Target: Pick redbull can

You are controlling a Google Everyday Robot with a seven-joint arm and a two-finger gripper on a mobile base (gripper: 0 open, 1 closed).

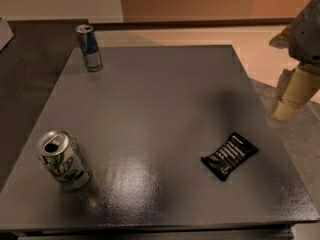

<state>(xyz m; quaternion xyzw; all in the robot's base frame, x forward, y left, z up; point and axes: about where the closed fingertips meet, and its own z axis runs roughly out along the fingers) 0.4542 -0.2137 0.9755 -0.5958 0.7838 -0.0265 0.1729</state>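
Camera view shows the redbull can (89,48) standing upright at the far left corner of the grey table (165,99). The gripper (290,101) hangs off the table's right edge, holding nothing and well apart from the can across the tabletop; it is wide open. A green-marked can (64,160) stands near the table's front left corner, and a black packet (229,155) lies towards its front right.
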